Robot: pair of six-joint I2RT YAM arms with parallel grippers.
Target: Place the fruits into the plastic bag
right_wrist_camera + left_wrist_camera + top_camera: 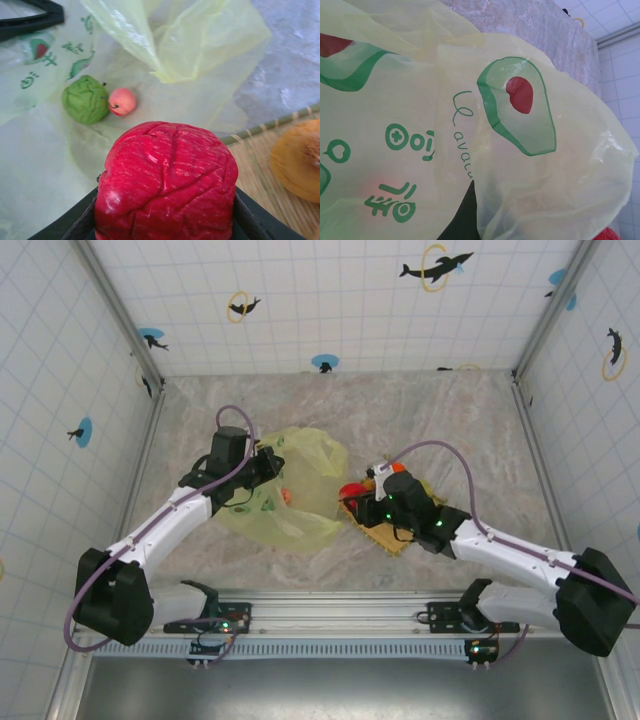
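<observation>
My right gripper [165, 215] is shut on a red wrinkled fruit [165, 175], squeezed between its dark fingers at the near edge of the plastic bag [200, 45]. In the top view this red fruit [350, 490] sits between the bag [300, 515] and the mat. A green fruit [86, 99] and a small pink-orange fruit [122, 101] lie on the bag's film. An orange fruit [297, 160] rests on the mat. My left gripper [266, 466] is shut on the bag's left edge, and yellow-green film [420, 100] drapes over its dark finger [462, 217].
The woven straw mat [385, 530] lies right of the bag, under my right wrist. Tiled walls close in the marble table [430, 410] on three sides, and open surface lies behind the bag and the mat.
</observation>
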